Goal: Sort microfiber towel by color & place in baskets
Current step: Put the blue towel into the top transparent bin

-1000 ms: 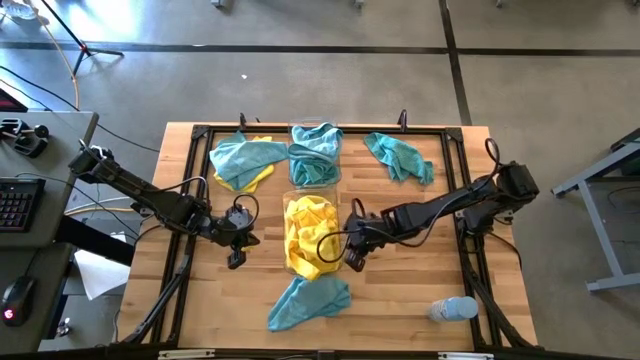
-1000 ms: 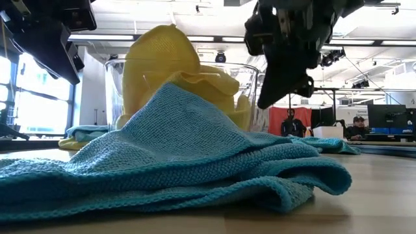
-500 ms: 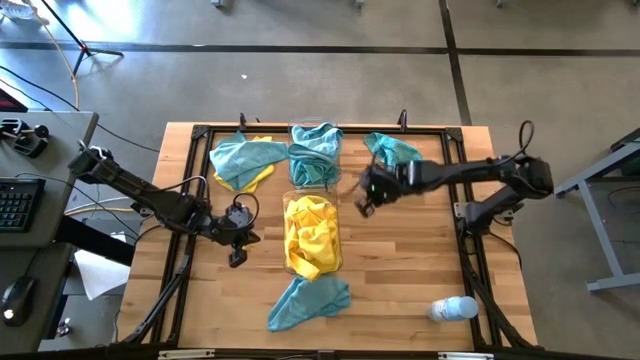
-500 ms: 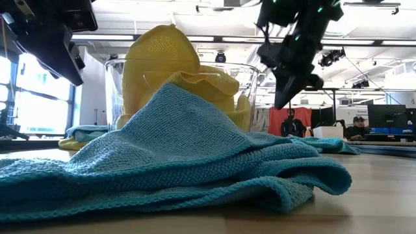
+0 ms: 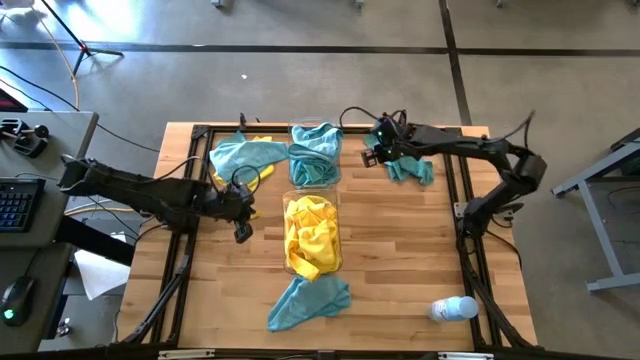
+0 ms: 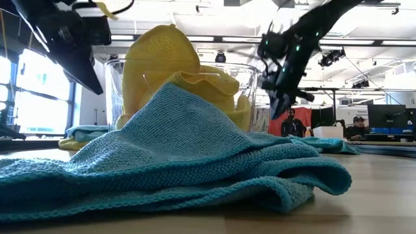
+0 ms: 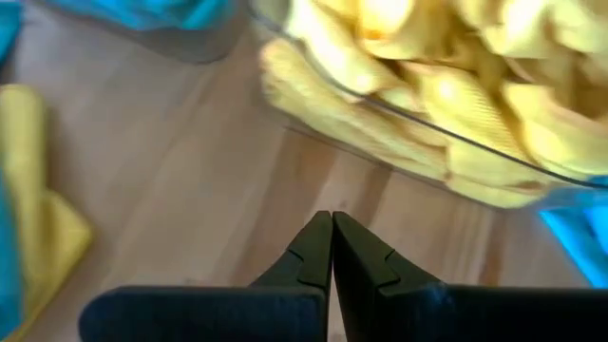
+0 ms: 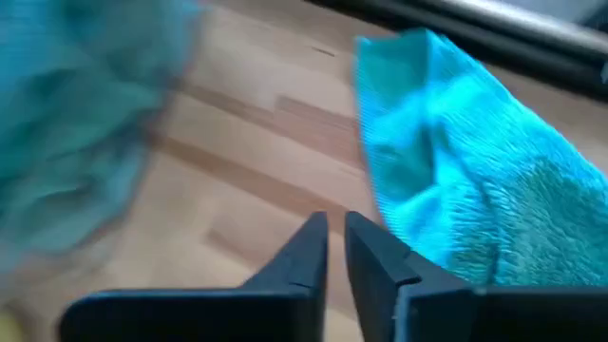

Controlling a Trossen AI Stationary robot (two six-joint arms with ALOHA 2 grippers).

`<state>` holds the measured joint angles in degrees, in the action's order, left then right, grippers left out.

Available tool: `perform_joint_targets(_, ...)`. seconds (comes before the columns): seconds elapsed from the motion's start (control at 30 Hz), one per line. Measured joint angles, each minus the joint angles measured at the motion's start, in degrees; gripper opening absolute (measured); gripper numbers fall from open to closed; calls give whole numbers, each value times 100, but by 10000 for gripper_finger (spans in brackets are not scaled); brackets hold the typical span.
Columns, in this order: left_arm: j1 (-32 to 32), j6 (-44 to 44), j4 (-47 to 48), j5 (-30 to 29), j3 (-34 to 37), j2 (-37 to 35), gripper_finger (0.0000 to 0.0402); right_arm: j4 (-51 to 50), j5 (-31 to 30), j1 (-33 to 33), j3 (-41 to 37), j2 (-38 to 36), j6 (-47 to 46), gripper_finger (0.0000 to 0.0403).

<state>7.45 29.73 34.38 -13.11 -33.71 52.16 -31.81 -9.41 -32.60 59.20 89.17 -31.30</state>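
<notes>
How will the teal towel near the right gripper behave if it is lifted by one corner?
The teal towel lies rumpled in soft folds, so it would probably hang limp. Its looped weave looks grippy, so it seems unlikely to slip.

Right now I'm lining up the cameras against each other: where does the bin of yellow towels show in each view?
High view: the bin of yellow towels sits at table centre, just in front of the teal-filled bin.
Low view: centre background, rising behind the teal towel in front.
Left wrist view: across the top, beyond the shut left gripper.
Right wrist view: just a blurred sliver of yellow at the bottom left corner.
Shared landmark: the heaped yellow cloth.
</notes>
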Motion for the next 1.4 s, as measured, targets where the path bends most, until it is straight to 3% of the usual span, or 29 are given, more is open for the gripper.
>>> perform_joint_targets(0.23,-607,-245,248,15,0,-235,0,-295,40,-422,0,522,-337,171)
perform_joint_targets(0.43,-1021,-249,381,101,0,-382,0,-287,-535,-459,0,758,-81,270)
perform_joint_targets(0.6,-1246,-294,379,102,0,-402,0,-375,-954,-514,0,975,-330,299)
perform_joint_targets(0.83,-1440,-214,329,228,0,-400,0,-525,-867,-592,42,1704,-700,300)
perform_joint_targets(0.93,-1459,-191,281,292,0,-400,0,-513,-621,-603,77,1901,-556,290)
perform_joint_targets(1.03,-1458,-287,187,376,0,-429,0,-464,-652,-513,80,1921,-455,252)
perform_joint_targets(1.13,-1458,-530,1,448,0,-543,0,-392,-640,-445,34,1829,-396,185)
perform_joint_targets(1.3,-1688,-1181,-161,470,0,-904,0,-280,-461,-342,4,1734,-338,34)
perform_joint_targets(1.4,-1947,-1573,-63,683,0,-1166,0,-391,66,-335,-4,1534,-533,20)
